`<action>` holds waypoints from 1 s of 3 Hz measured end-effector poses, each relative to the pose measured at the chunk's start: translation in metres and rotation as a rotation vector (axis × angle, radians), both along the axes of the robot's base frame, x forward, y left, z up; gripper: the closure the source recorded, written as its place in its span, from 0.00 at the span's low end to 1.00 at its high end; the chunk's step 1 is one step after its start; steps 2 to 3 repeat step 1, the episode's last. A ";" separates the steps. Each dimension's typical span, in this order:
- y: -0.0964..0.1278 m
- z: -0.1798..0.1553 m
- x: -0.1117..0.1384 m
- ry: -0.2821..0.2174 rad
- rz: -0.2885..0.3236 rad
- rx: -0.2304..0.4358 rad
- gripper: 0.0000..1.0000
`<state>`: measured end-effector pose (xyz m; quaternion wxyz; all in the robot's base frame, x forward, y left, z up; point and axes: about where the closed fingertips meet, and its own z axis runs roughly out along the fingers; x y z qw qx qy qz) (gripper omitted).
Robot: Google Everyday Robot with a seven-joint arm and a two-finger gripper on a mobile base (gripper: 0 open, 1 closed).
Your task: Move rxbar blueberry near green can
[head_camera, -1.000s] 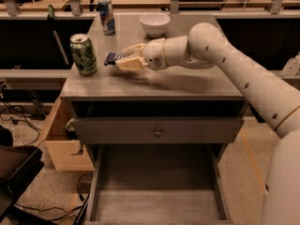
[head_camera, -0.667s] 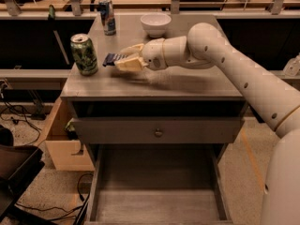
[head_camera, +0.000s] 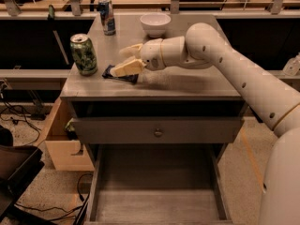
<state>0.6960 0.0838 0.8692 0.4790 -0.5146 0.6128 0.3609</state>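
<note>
The rxbar blueberry [head_camera: 118, 74], a dark flat bar, lies on the table top [head_camera: 187, 86] just right of the green can [head_camera: 84, 54], which stands upright near the left edge. My gripper [head_camera: 128, 60] reaches in from the right and hovers directly over the bar. Its pale fingers [head_camera: 125, 68] are spread apart, and the lower one lies over the bar's right half and hides part of it. The bar is not between the fingers.
A slim blue and silver can [head_camera: 107, 16] stands at the back left. A white bowl [head_camera: 155, 23] stands at the back centre. Below the top is a closed drawer [head_camera: 158, 131], then an open bottom drawer [head_camera: 159, 191]. A cardboard box [head_camera: 63, 146] sits on the floor at the left.
The bar was up between my fingers and now lies lower, flat on the table by the green can. My gripper has stayed in almost the same place.
</note>
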 end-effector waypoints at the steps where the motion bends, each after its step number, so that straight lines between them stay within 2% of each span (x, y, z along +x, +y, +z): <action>1: 0.002 0.000 -0.001 0.001 0.003 0.000 0.00; 3: 0.002 0.000 -0.001 0.001 0.003 0.000 0.00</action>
